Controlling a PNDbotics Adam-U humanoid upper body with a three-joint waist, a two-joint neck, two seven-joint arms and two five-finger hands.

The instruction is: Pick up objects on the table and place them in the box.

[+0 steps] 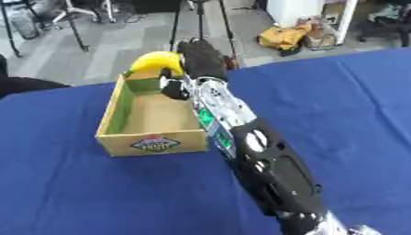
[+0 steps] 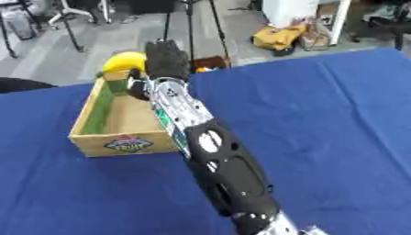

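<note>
A yellow banana (image 1: 154, 61) hangs over the far end of the open wooden box (image 1: 152, 143), which stands on the blue table (image 1: 337, 101) left of centre. My right hand (image 1: 201, 58) is shut on the banana's right end, and its arm reaches in from the lower right along the box's right wall. The box floor that shows is bare; the arm hides its right wall. A printed label marks the near wall. My left hand shows in neither view.
The table's far edge runs just behind the box. On the floor beyond it are tripod legs (image 1: 201, 23) and a yellow bag (image 1: 282, 36). A dark shape (image 1: 20, 85) sits at the left edge. Blue cloth stretches right and in front of the box.
</note>
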